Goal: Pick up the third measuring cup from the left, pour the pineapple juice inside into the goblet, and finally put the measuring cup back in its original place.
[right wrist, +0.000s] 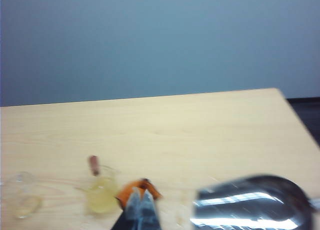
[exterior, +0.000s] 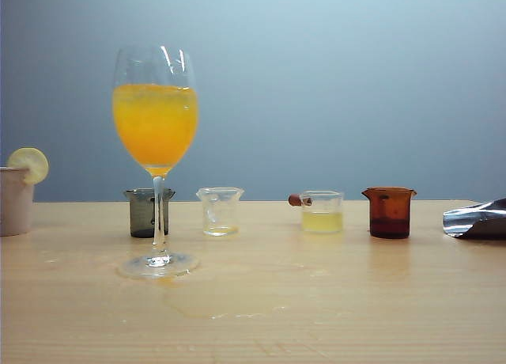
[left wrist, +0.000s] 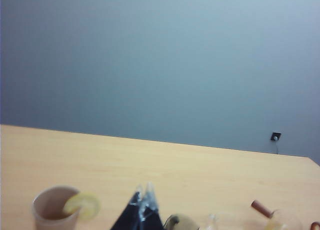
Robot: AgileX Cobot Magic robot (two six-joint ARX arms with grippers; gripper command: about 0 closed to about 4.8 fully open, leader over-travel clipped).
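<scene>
The third measuring cup (exterior: 322, 211), clear with a brown stub handle, stands on the wooden table and holds pale yellow pineapple juice (exterior: 322, 221). The tall goblet (exterior: 155, 119) stands left of it, its bowl full of orange drink. Neither gripper shows in the exterior view. My left gripper (left wrist: 143, 192) is shut and empty, hovering short of the row of cups; the measuring cup (left wrist: 282, 221) lies off to one side. My right gripper (right wrist: 141, 194) is shut and empty, its tips in front of the amber cup (right wrist: 140, 186), with the measuring cup (right wrist: 102, 195) just beside.
A grey cup (exterior: 145, 212) stands behind the goblet's stem. A clear flared cup (exterior: 220, 210) and an amber cup (exterior: 389, 212) flank the measuring cup. A beige cup with a lemon slice (exterior: 16, 198) is far left, a shiny steel vessel (exterior: 477, 219) far right.
</scene>
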